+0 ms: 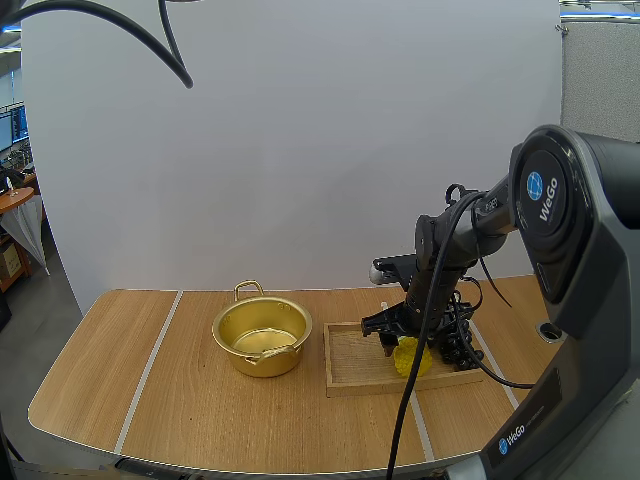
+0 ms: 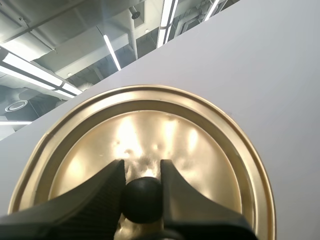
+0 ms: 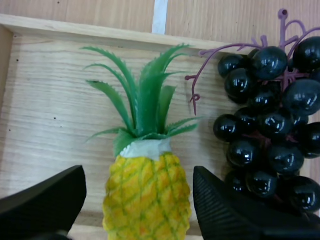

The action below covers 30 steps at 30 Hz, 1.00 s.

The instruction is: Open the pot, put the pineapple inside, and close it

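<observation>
Presently the pineapple (image 3: 147,200) is seen lying in the wooden tray (image 3: 45,100), in the gap between the spread fingers (image 3: 45,200) of the right gripper (image 3: 139,175). Its long axis is laid along that gap, with the green crown pointed away from the fingertips. The grapes (image 3: 270,125) are found just beside one finger, on its side away from the pineapple. The black knob (image 2: 142,200) of the lid (image 2: 150,120) is pinched by the left gripper (image 2: 142,167); the pot (image 1: 250,362) is seen open on the table (image 1: 200,420)
</observation>
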Each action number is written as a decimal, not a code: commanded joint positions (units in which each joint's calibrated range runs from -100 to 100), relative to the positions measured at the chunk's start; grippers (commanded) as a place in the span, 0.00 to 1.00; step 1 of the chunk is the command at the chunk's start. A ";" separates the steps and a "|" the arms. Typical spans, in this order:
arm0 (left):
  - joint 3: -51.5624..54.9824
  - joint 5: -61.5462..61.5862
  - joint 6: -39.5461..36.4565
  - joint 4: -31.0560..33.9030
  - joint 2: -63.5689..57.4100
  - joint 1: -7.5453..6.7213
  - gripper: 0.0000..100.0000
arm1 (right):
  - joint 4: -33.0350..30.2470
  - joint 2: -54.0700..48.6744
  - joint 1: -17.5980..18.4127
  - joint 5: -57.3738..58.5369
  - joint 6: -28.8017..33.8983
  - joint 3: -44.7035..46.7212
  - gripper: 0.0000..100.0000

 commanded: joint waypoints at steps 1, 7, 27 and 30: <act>-0.42 -2.08 -0.65 -0.05 0.02 -0.11 0.00 | -0.69 0.95 -0.16 -1.25 -0.52 0.06 1.00; -0.42 -2.08 -0.65 -0.05 0.02 -0.11 0.00 | -0.69 3.60 -0.16 -2.36 -0.52 0.06 1.00; -0.42 -2.08 -0.65 -0.05 0.02 -0.11 0.00 | -0.69 6.83 -0.16 -3.26 -0.52 0.06 0.62; -0.42 -2.08 -0.65 -0.05 0.02 -0.11 0.00 | -0.69 6.83 -0.16 -3.26 -0.52 0.06 0.15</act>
